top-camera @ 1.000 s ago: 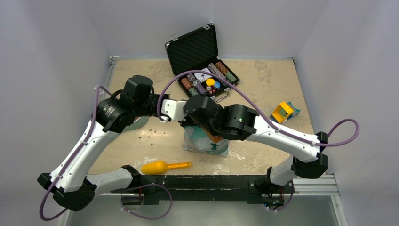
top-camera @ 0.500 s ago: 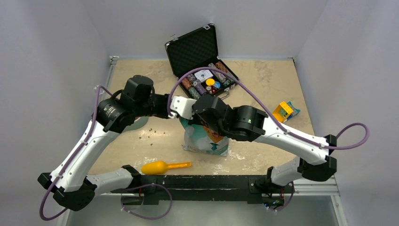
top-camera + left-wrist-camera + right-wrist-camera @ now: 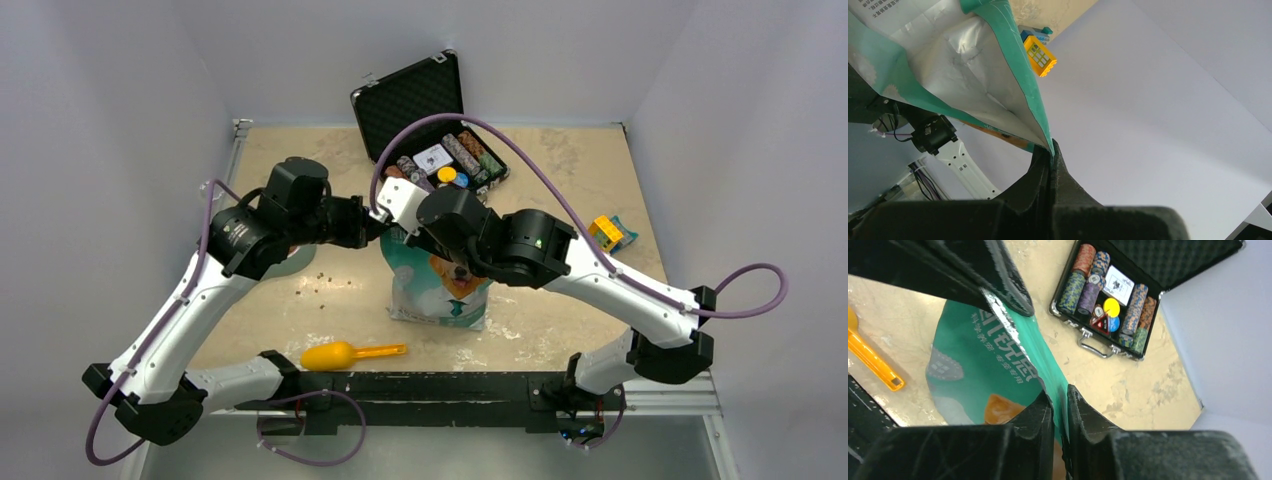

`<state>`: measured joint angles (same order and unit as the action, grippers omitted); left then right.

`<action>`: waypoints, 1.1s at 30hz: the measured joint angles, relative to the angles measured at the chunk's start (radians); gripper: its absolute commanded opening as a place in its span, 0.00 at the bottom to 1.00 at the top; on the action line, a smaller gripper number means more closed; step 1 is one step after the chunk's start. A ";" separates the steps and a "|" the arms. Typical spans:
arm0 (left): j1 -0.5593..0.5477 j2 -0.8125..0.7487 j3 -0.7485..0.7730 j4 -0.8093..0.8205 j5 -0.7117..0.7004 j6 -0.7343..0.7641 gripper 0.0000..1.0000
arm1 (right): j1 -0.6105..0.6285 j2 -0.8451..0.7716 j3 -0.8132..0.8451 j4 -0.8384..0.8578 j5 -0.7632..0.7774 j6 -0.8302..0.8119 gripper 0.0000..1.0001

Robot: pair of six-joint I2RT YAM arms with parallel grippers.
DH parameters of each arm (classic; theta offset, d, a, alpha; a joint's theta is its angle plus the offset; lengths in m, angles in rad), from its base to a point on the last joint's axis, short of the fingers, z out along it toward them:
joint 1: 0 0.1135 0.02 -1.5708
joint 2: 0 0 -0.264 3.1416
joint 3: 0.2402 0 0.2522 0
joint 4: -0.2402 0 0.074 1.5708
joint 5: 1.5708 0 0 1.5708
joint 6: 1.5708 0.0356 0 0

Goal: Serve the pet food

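Jaws, left and right, each pinching top edge of teal pouch (image 3: pixel 440 295), white Chinese lettering (image 3: pixel 1003 347) (illegible), dog-face print (image 3: pixel 458 270)

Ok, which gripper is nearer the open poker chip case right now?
Right. The right gripper sits at the top edge of the pouch, just on the near side of the case. The left gripper pinches the pouch's corner beside it, farther from the case.
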<state>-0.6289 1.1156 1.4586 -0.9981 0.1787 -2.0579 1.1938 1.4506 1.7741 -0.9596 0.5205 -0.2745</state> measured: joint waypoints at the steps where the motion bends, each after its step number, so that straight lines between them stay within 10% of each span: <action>1: 0.000 0.000 0.000 0.000 -0.002 0.000 0.00 | -0.004 0.009 0.016 -0.019 0.010 0.025 0.13; 14: -0.003 0.003 0.005 -0.001 0.009 0.000 0.01 | -0.012 0.023 0.060 -0.101 0.040 0.181 0.00; 19: -0.017 0.010 0.010 0.018 0.027 0.017 0.41 | -0.011 -0.040 -0.002 -0.062 -0.011 0.088 0.00; 33: -0.069 0.113 0.073 0.071 0.061 0.058 0.38 | -0.001 -0.046 -0.002 -0.058 -0.068 -0.108 0.00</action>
<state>-0.6979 1.2285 1.5314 -0.9276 0.2394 -2.0003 1.1927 1.4044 1.7718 -1.0172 0.4526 -0.3824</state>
